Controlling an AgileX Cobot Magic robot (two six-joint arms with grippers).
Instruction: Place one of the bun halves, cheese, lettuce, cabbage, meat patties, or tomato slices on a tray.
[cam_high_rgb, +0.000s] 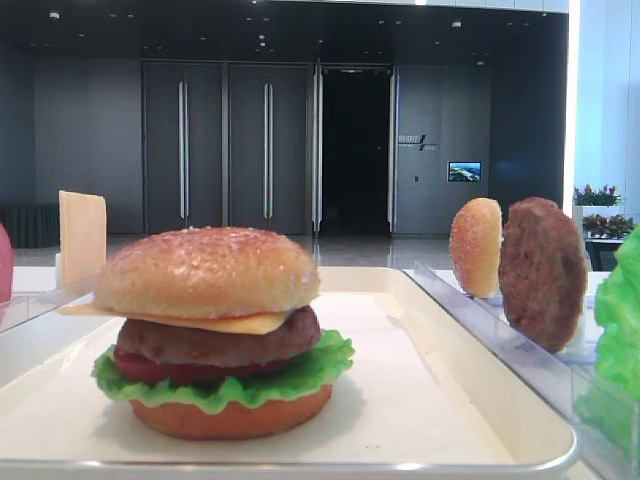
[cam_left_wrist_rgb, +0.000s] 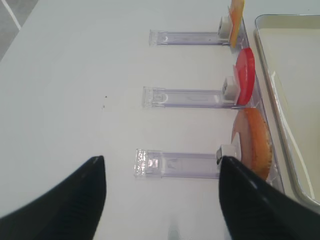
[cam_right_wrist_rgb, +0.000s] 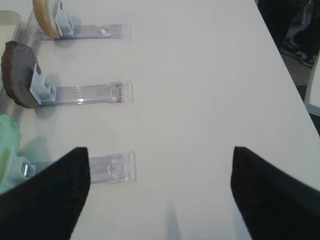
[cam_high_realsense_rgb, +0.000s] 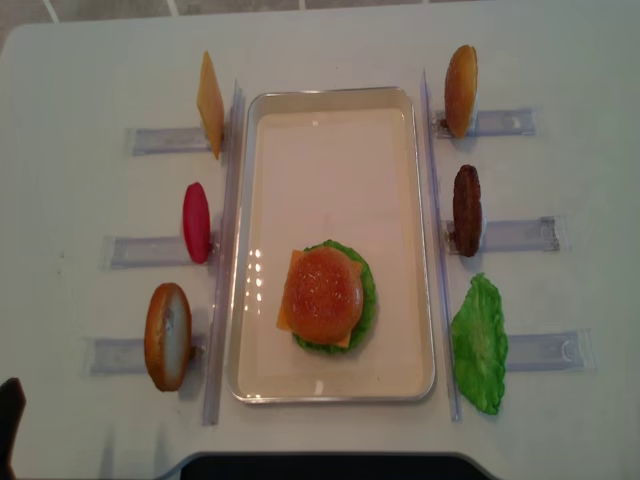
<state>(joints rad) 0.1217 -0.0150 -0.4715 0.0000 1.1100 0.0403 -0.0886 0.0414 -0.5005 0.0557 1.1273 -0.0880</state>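
Note:
The white tray (cam_high_realsense_rgb: 331, 92) holds a stacked burger (cam_high_realsense_rgb: 328, 296). Standing in racks to its right are a bun half (cam_high_realsense_rgb: 460, 90) and a meat patty (cam_high_realsense_rgb: 466, 210), with lettuce (cam_high_realsense_rgb: 480, 342) nearest me. On the left stand cheese (cam_high_realsense_rgb: 210, 105), a tomato slice (cam_high_realsense_rgb: 196, 222) and an orange-brown bun base (cam_high_realsense_rgb: 167, 336). No cabbage is in view. My left gripper (cam_left_wrist_rgb: 161, 167) hangs open and holds nothing, over the table beside the bun base (cam_left_wrist_rgb: 254, 145). My right gripper (cam_right_wrist_rgb: 160, 152) is open too and holds nothing, to the right of the lettuce (cam_right_wrist_rgb: 7, 150).
Clear plastic racks (cam_high_realsense_rgb: 515, 235) stick out from both long sides of the tray. The table's right edge (cam_right_wrist_rgb: 286, 60) runs close past the right gripper. A dark robot base (cam_high_realsense_rgb: 330, 466) sits at the table's near edge.

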